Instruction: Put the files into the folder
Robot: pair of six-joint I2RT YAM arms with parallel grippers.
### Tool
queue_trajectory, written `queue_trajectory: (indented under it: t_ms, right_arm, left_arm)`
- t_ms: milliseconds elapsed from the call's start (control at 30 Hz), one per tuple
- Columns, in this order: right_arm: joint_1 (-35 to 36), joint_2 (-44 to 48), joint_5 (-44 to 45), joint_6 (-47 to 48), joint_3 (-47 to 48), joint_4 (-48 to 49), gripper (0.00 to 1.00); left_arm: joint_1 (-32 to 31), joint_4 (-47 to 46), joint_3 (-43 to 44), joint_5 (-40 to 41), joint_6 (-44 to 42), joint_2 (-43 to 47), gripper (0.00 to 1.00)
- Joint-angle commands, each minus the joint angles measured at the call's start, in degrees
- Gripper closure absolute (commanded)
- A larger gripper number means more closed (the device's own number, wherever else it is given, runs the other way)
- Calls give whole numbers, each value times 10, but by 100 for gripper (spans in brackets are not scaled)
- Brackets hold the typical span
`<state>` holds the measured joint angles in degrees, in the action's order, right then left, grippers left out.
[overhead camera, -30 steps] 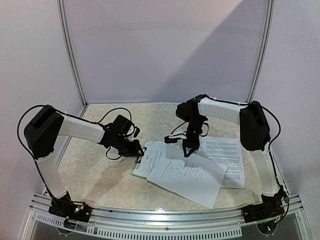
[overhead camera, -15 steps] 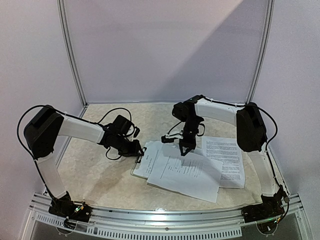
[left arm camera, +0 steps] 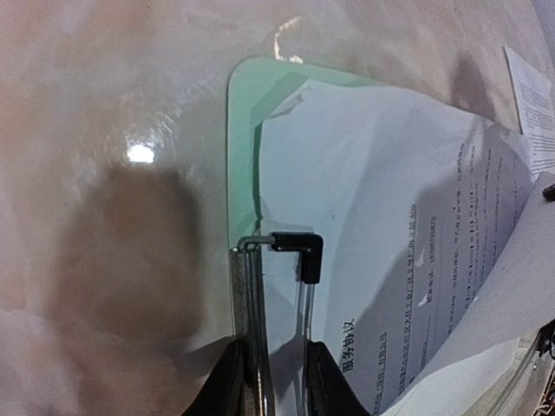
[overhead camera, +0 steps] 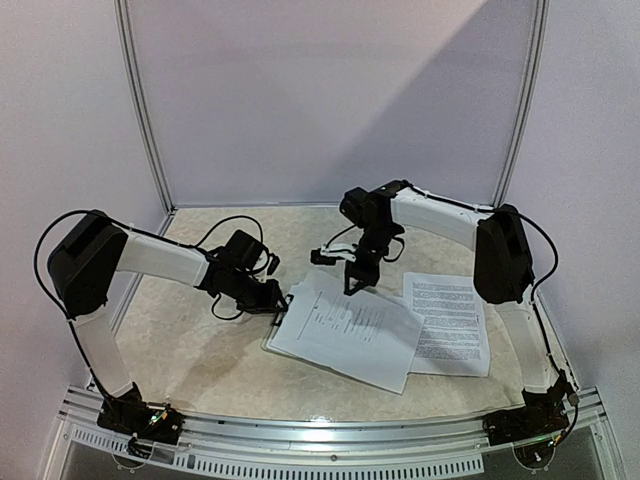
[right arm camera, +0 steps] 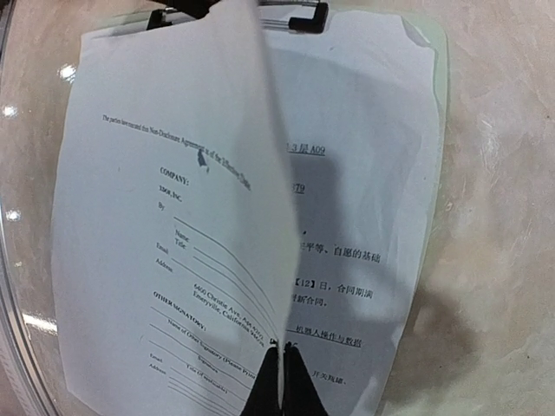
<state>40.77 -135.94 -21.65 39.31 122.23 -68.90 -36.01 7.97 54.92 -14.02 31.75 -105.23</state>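
The folder [left arm camera: 243,113] is a mint-green board lying flat, with a black-tipped wire clip [left arm camera: 299,247] at its short edge. My left gripper [left arm camera: 273,386] is shut on that clip, and it shows in the top view at the folder's left end [overhead camera: 280,306]. One of the files, with Chinese print [right arm camera: 373,173], lies on the folder [right arm camera: 440,130]. My right gripper [right arm camera: 282,373] is shut on the edge of a second sheet with English print [right arm camera: 165,225], which it holds lifted and bowed over the first. In the top view this sheet [overhead camera: 345,330] covers the folder, with my right gripper [overhead camera: 351,287] at its far edge.
Another printed sheet [overhead camera: 450,322] lies flat on the marbled table [overhead camera: 190,340] to the right of the folder, partly under the held sheet. Metal frame posts and white walls close in the back and sides. A metal rail [overhead camera: 330,435] runs along the near edge.
My right gripper has moved left and away with its sheet, dragging it from the right across the folder towards the clip. The left arm has stayed still.
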Motion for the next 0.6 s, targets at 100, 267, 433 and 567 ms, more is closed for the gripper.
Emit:
queue_trajectory:
  t_ms: [100, 267, 433, 567]
  right_arm:
    - [6, -31, -16, -19, 8, 14, 99]
    - [6, -43, -5, -29, 7, 25, 97]
    - [9, -49, 2, -38, 7, 38, 94]
    - [11, -56, 7, -46, 7, 46, 94]
  left_arm:
    - [-14, 49, -22, -7, 4, -24, 100]
    - [-14, 49, -20, -8, 4, -27, 100]
    - [-14, 49, -19, -8, 3, -26, 100]
    - [-14, 48, -21, -8, 4, -26, 100]
